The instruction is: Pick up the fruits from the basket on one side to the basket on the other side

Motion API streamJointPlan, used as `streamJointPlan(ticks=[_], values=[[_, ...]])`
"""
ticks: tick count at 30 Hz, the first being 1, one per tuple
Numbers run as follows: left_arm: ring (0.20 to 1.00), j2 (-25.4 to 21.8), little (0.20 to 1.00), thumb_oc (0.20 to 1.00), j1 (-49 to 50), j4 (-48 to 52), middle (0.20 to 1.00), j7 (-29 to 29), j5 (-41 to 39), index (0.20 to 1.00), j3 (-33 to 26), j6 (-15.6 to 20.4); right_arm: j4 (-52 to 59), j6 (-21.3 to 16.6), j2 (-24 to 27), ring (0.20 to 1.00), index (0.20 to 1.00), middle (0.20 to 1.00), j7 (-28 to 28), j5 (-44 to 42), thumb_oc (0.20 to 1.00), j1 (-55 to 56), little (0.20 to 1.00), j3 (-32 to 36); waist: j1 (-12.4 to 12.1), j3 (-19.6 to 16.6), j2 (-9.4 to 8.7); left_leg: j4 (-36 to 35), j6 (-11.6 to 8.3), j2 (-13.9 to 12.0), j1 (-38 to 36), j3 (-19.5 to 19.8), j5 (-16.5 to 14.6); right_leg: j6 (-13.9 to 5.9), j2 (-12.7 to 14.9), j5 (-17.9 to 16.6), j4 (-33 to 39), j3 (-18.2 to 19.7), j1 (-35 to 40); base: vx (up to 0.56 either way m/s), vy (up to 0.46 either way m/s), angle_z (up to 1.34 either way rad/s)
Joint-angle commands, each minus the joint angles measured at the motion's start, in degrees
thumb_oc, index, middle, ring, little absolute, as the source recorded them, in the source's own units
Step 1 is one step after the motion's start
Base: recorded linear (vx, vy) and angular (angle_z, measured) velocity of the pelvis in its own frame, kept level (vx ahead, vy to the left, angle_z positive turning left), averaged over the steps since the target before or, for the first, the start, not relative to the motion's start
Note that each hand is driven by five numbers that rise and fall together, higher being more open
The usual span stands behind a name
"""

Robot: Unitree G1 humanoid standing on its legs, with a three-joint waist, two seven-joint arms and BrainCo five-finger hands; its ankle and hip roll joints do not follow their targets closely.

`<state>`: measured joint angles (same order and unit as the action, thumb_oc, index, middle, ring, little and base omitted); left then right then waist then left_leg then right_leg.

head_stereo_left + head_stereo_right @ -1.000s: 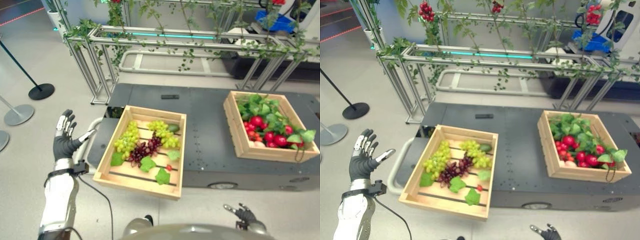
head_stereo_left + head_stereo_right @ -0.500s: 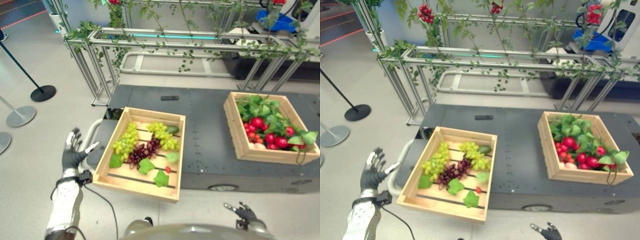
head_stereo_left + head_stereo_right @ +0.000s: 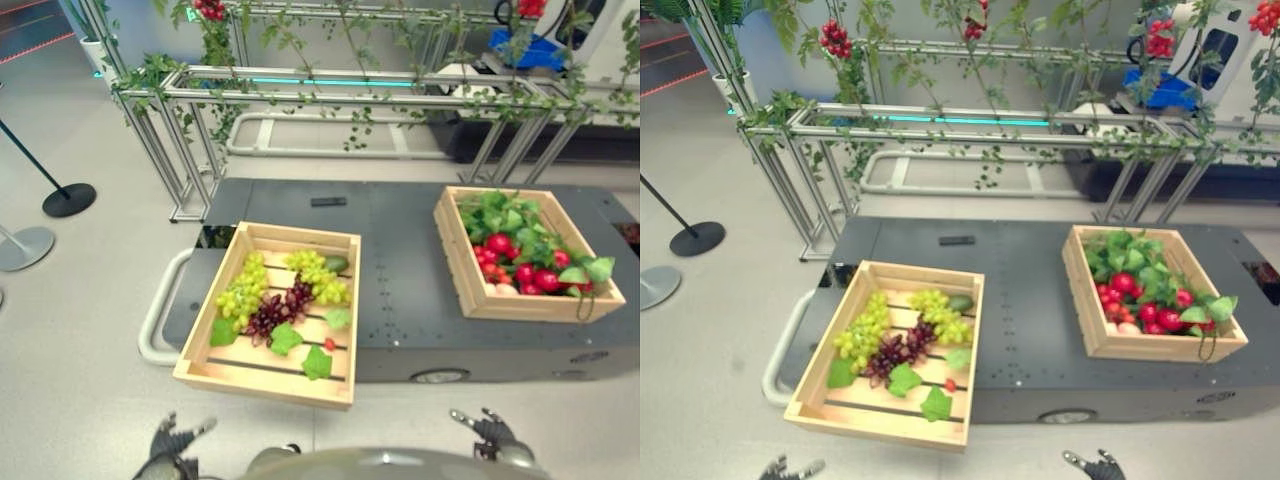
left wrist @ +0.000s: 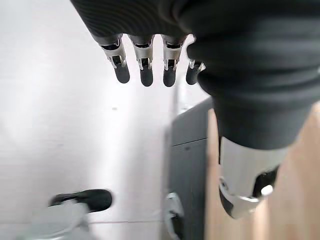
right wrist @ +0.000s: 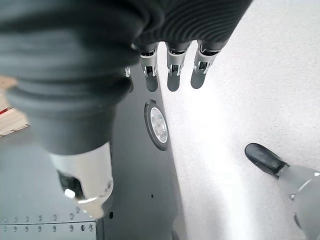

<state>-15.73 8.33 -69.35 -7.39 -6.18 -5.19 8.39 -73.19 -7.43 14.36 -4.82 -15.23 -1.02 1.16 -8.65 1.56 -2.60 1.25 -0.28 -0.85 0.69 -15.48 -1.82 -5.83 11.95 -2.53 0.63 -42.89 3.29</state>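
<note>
A wooden crate point(image 3: 260, 383) at the left of the dark grey platform point(image 3: 400, 290) holds green grapes point(image 3: 240, 292), purple grapes point(image 3: 276, 309), leaves and a small red fruit. A second wooden crate point(image 3: 538, 308) at the right holds red fruits point(image 3: 522, 271) among green leaves. My left hand point(image 3: 176, 439) hangs low, in front of the left crate and well short of it, fingers point(image 4: 144, 65) straight and empty. My right hand point(image 3: 491, 431) hangs low, in front of the right crate, fingers point(image 5: 172, 70) straight, holding nothing.
Behind the platform stands a metal frame point(image 3: 330, 85) draped with vines and red berry clusters. Stanchion bases point(image 3: 68, 198) rest on the floor at the far left. A white bumper bar point(image 3: 150, 320) curves round the platform's left end. A small black block point(image 3: 328, 201) lies on the platform's far side.
My left arm has dropped from raised beside the left crate down to the view's lower edge. The camera has shifted a little. The right hand has stayed put.
</note>
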Motion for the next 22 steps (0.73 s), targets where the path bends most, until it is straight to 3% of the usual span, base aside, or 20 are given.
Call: streamJointPlan(ticks=[1, 22], values=[[1.0, 0.42, 1.0, 1.0, -1.36, -1.67, 1.0, 0.84, 3.78, 1.0, 1.4, 0.09, -0.78, -1.3, 1.84, 1.0, 1.0, 1.0, -0.84, 0.18, 1.0, -4.15, 1.0, -1.82, -0.07, -0.86, 0.46, -1.29, -3.23, -1.07, 1.09, -0.61, 0.63, -1.13, -0.79, 1.01, -0.12, 2.28, -0.7, 0.0, 0.0, 0.0], [1.0, 0.71, 1.0, 1.0, -1.79, -2.1, 1.0, 2.24, 3.15, 1.0, 2.45, 0.62, -1.9, -1.18, 1.06, 1.0, 1.0, 1.0, 0.08, -0.11, 1.0, -3.79, 1.0, -2.1, 0.22, -0.48, 0.32, -2.08, -2.94, -0.76, 0.8, -0.7, 0.79, -1.31, -0.48, 0.41, -0.08, 2.52, -1.07, 0.0, 0.0, 0.0]])
